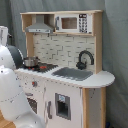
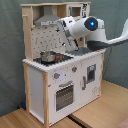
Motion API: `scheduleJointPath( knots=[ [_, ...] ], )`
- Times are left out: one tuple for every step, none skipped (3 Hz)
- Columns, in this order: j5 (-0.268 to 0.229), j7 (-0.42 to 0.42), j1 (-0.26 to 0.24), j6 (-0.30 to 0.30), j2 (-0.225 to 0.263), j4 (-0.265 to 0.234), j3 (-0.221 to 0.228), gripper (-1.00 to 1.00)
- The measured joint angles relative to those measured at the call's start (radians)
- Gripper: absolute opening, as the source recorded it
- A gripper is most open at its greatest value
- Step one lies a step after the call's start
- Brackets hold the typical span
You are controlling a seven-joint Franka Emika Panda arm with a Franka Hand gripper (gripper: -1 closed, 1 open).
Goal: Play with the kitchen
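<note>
- The kitchen point(image 1: 65, 75) point(image 2: 62, 75) fills most of the frame in both exterior views; it is a white and light-wood toy standing on a wooden floor point(image 2: 100, 107) before a grey curtain point(image 2: 10, 55)
- In the first exterior view the grey sink point(image 1: 74, 73) lies in the middle of the worktop, with the black faucet point(image 1: 85, 59) just behind it toward the right
- A small metal pot point(image 1: 31, 62) point(image 2: 48, 56) stands on the red-ringed stovetop point(image 1: 46, 66), at the left side of the worktop in both exterior views
- The range hood point(image 1: 40, 26) is in the upper left and the microwave point(image 1: 72, 23) in the upper middle of the first exterior view
- The oven door point(image 2: 64, 95) shows low in the middle of the second exterior view, with knobs point(image 2: 56, 76) above it
- The white arm point(image 2: 85, 30) comes in from the right edge of the second exterior view and hangs over the worktop, right of the pot
- In the first exterior view a part of the arm point(image 1: 12, 95) covers the lower left of the frame
- The claw point(image 2: 70, 48) points nearly level, tilted slightly down, near the backsplash; I cannot tell if it is spread or pressed together, and I cannot tell if it touches something
</note>
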Motion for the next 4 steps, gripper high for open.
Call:
scheduleJointPath(
  knots=[
    [0.112, -0.020, -0.034, 0.009, 0.016, 0.000, 0.000, 1.00],
    [0.207, -0.052, -0.049, 0.000, 0.029, 0.000, 0.000, 1.00],
    [0.299, -0.085, -0.055, -0.026, 0.043, 0.004, -0.001, 1.00],
    [0.397, -0.126, -0.071, -0.074, 0.056, 0.020, -0.002, 1.00]
  ],
)
